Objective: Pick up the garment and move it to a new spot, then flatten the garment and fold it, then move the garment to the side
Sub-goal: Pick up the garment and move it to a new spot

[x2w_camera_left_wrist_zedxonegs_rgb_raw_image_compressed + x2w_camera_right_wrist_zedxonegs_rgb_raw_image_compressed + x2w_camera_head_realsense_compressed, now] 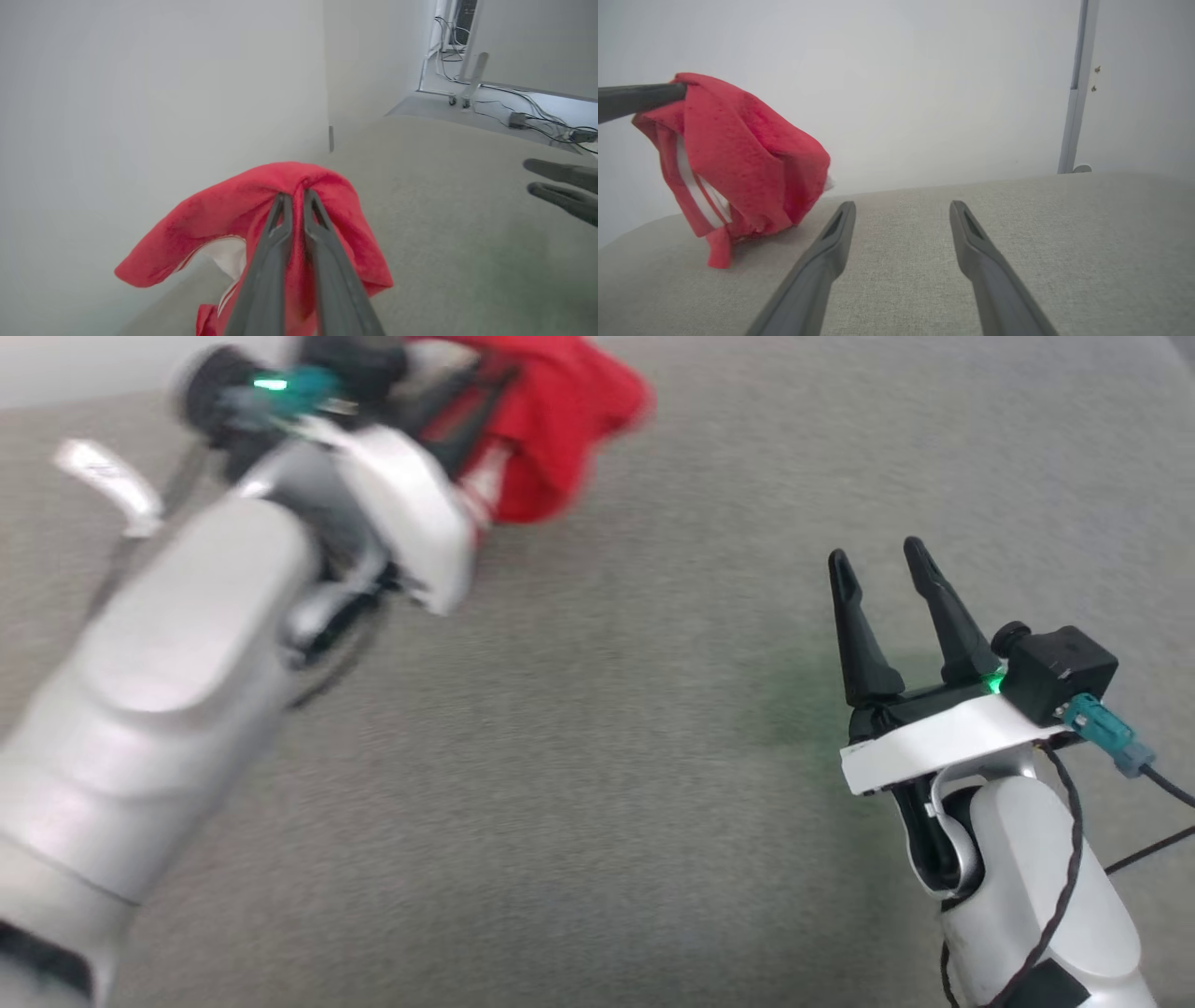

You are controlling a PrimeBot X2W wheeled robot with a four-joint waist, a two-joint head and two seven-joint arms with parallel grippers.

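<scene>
While the left gripper (pixel 294 192) pinches the garment (pixel 210 210) bunched, hanging, tail touching the grey surface (pixel 597 756), the right gripper (pixel 876 553) stands spread, garment at its eleven o'clock.

no readable text, labels, brands, numbers or signs anywhere
</scene>
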